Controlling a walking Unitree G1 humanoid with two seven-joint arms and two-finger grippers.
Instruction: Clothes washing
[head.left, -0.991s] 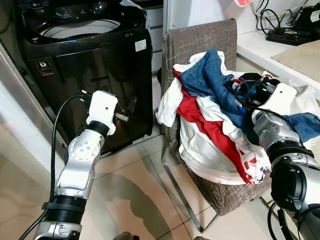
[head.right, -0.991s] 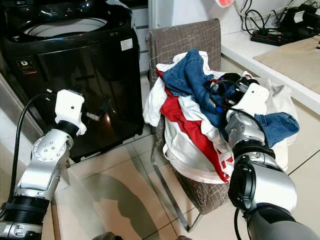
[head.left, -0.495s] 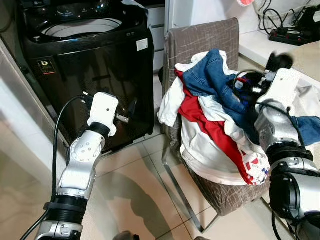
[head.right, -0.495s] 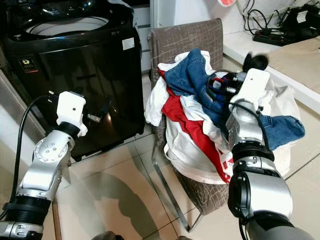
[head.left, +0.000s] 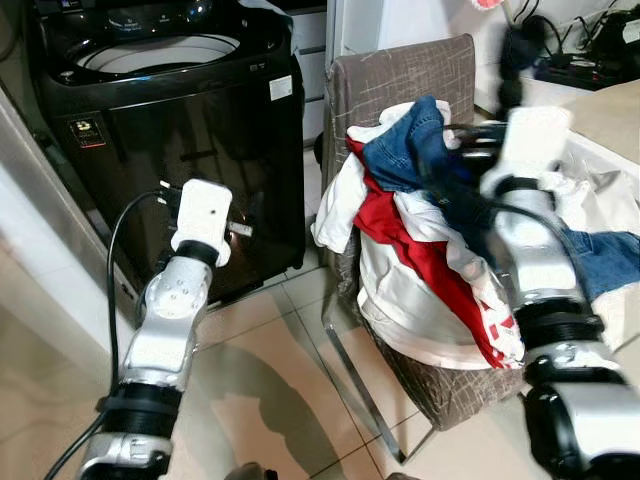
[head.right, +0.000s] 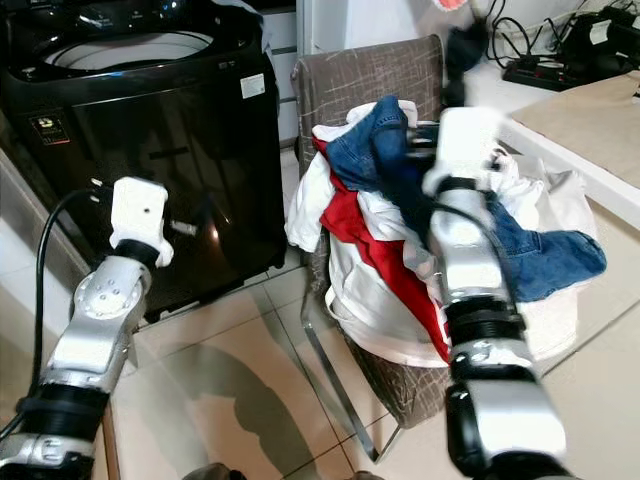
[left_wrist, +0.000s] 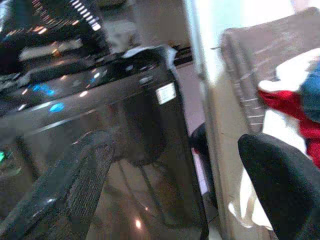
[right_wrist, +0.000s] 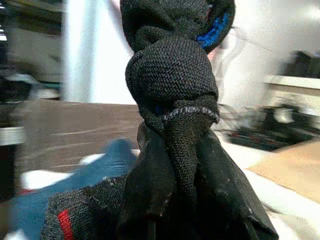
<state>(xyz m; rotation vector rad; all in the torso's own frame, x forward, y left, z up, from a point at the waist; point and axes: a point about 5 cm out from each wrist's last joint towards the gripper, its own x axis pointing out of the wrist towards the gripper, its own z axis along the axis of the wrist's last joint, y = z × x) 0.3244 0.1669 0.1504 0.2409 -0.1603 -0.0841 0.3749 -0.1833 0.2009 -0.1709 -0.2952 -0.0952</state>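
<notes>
A grey chair (head.left: 400, 75) holds a pile of laundry: blue jeans (head.left: 405, 150), a red garment (head.left: 425, 255) and white garments (head.left: 400, 300). My right gripper (head.left: 513, 65) is raised above the pile and shut on a black knit sock (right_wrist: 172, 75) with a blue lining and a red stripe. More dark fabric (head.left: 445, 175) trails beside the right wrist. The black top-loading washing machine (head.left: 180, 130) stands to the left, its lid up and its drum (head.left: 160, 55) showing. My left gripper (head.left: 255, 222) is held open in front of the washer's front panel, holding nothing.
A white counter (head.left: 590, 110) at the right carries a power strip and cables (head.left: 585, 70). The chair's metal legs (head.left: 355, 385) stand on the tiled floor (head.left: 270, 390). A pale wall edge (head.left: 40, 260) runs along the left, beside the washer.
My right gripper has risen from the top of the pile to well above it, carrying the black sock. The left arm has hardly moved.
</notes>
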